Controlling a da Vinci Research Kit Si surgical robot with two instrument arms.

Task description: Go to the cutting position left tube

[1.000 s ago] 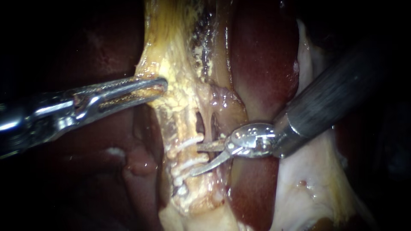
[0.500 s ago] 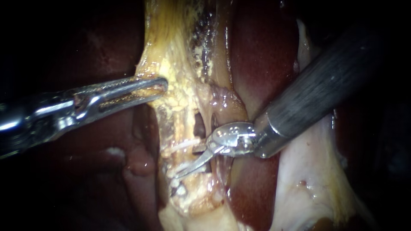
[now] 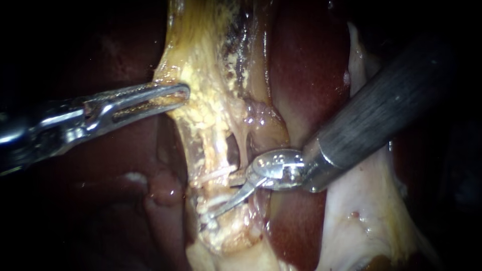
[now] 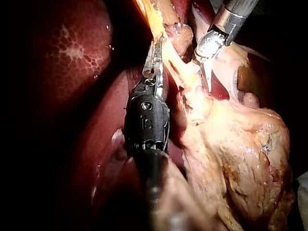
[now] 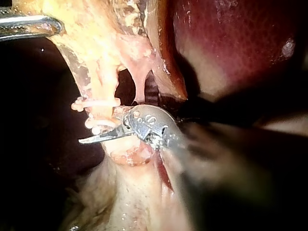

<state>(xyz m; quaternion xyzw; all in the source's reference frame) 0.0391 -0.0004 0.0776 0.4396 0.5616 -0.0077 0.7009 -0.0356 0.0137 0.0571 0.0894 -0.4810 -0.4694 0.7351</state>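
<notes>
Dark red liver fills the background. The left instrument's claw is clamped on yellow tissue. The right instrument's claw stands apart, straddling the clipped left tube.

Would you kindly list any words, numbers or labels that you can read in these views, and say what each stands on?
Readable text: none.
Right instrument: small raised marks on the hub behind its open jaws, too small to read.
Left instrument, jaws shut on yellow tissue: faint marks on its dark housing, too blurred to read.
Liver, clips: nothing written.
</notes>
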